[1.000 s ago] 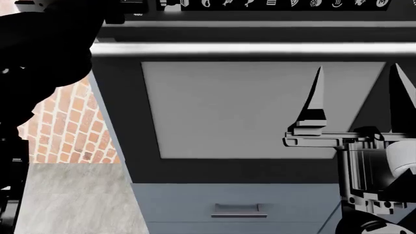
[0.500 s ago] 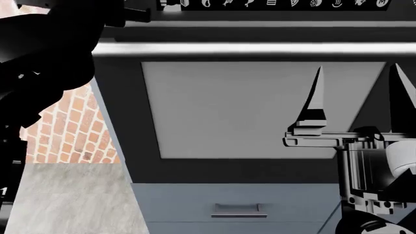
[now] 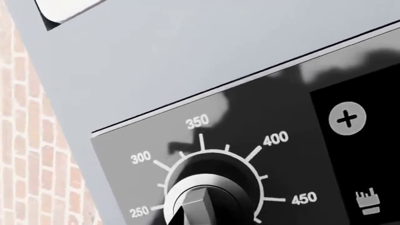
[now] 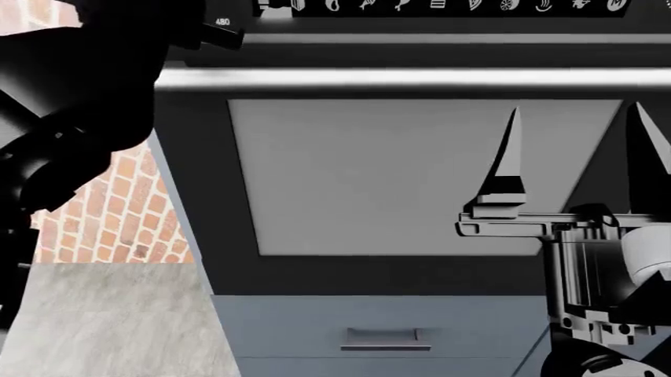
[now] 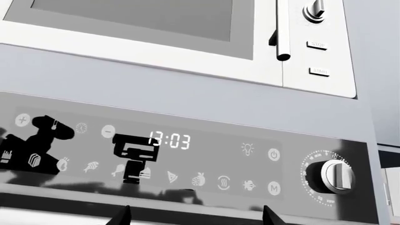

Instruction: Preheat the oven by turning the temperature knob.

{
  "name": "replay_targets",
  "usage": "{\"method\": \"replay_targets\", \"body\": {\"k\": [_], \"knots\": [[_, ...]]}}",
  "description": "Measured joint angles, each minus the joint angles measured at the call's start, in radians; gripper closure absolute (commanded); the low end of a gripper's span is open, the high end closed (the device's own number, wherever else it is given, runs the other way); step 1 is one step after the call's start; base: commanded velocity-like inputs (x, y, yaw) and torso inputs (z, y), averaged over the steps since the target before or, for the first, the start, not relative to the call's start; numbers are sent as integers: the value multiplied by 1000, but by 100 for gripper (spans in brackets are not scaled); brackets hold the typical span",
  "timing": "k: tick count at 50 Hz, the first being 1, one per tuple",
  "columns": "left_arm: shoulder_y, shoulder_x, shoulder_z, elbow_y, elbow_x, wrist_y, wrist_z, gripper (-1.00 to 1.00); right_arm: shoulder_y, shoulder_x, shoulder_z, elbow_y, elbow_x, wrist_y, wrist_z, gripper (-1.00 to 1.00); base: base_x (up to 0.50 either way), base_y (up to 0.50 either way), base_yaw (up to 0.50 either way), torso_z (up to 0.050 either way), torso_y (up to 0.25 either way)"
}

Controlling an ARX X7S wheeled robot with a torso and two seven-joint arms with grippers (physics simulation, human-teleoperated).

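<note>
While left arm [image 4: 74, 102] reaches up to upper left corner of oven [image 4: 419, 173], its pincer is hidden in head view; clenched on temperature knob. Left wrist view: temperature knob [image 3: 203, 201] very close, silver with raised grip, dial marked 250 to 450, plus button [image 3: 347, 118] beside it. Right gripper [image 4: 577, 157] low at right before grey window [image 4: 367, 173], fingers spread apart, grasping nothing. Long silver handle [image 4: 419, 77] above window. Right wrist view: panel clock [image 5: 168, 139] reads 13:03, second knob [image 5: 334, 176] at far end.

Black oven [image 4: 419, 181], door shut; silver temperature knob [image 3: 203, 204] gripped.
</note>
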Motion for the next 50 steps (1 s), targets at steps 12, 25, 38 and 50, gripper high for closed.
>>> {"method": "replay_targets", "body": {"k": [12, 25, 38, 50], "knots": [[-7, -13, 63, 16, 66, 2, 19, 100, 1, 4, -2, 0, 4, 2, 2, -100, 11, 0, -4, 1, 0], [-9, -25, 113, 29, 124, 9, 36, 100, 2, 7, -4, 0, 6, 4, 5, -100, 10, 0, -4, 1, 0], [-8, -35, 159, 39, 178, 19, 47, 100, 2, 10, -6, -1, 9, 6, 8, -100, 10, 0, -5, 1, 0], [-8, -44, 205, 44, 230, 31, 56, 100, 3, 13, -7, -1, 11, 8, 11, -100, 12, 0, -5, 1, 0]]}}
